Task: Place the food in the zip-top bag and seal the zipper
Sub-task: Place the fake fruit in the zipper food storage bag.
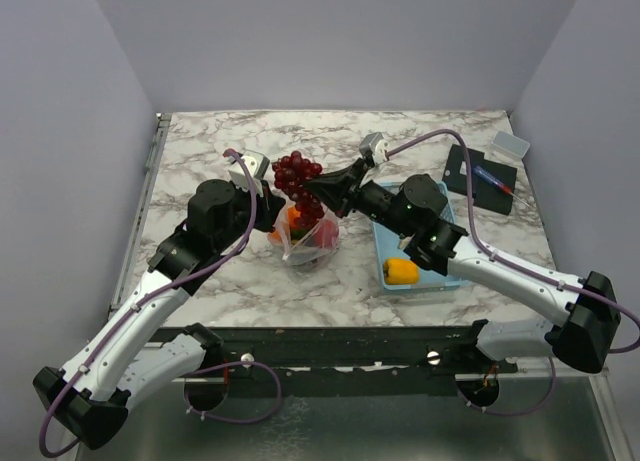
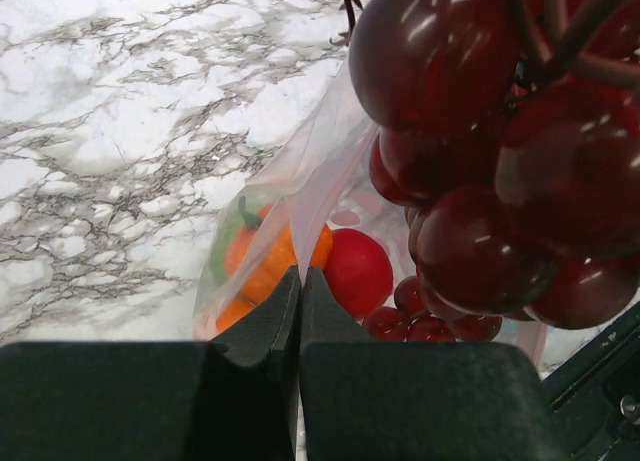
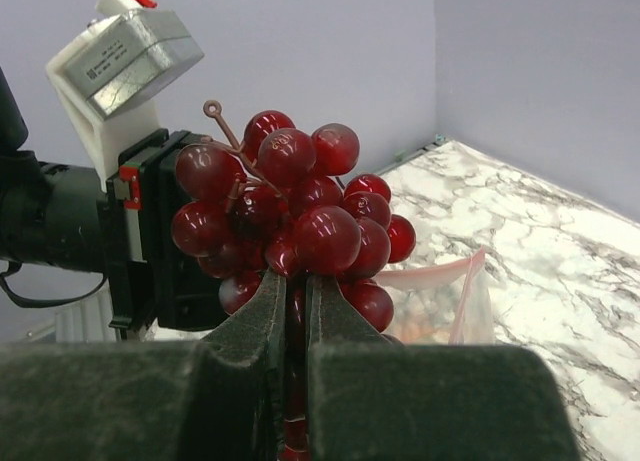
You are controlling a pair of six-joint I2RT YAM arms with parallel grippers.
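The clear zip-top bag [image 1: 310, 243] stands mid-table with the orange pumpkin [image 2: 262, 266], red tomato [image 2: 357, 271] and green cabbage [image 2: 228, 243] inside. My left gripper [image 2: 300, 276] is shut on the bag's mouth edge and holds it up. My right gripper [image 3: 295, 281] is shut on the dark red grapes [image 3: 290, 216], held just above the bag's mouth; they also show in the top view [image 1: 297, 173] and fill the right of the left wrist view [image 2: 480, 151]. The pinkish zipper strip [image 3: 465, 286] shows at the bag's rim. The yellow pepper [image 1: 401, 271] lies in the basket.
A light-blue basket [image 1: 385, 243] sits right of the bag under my right arm. A black pad [image 1: 478, 177] with a red-and-blue pen and a small clear box [image 1: 510, 145] lie at the back right. The two arms meet closely over the bag.
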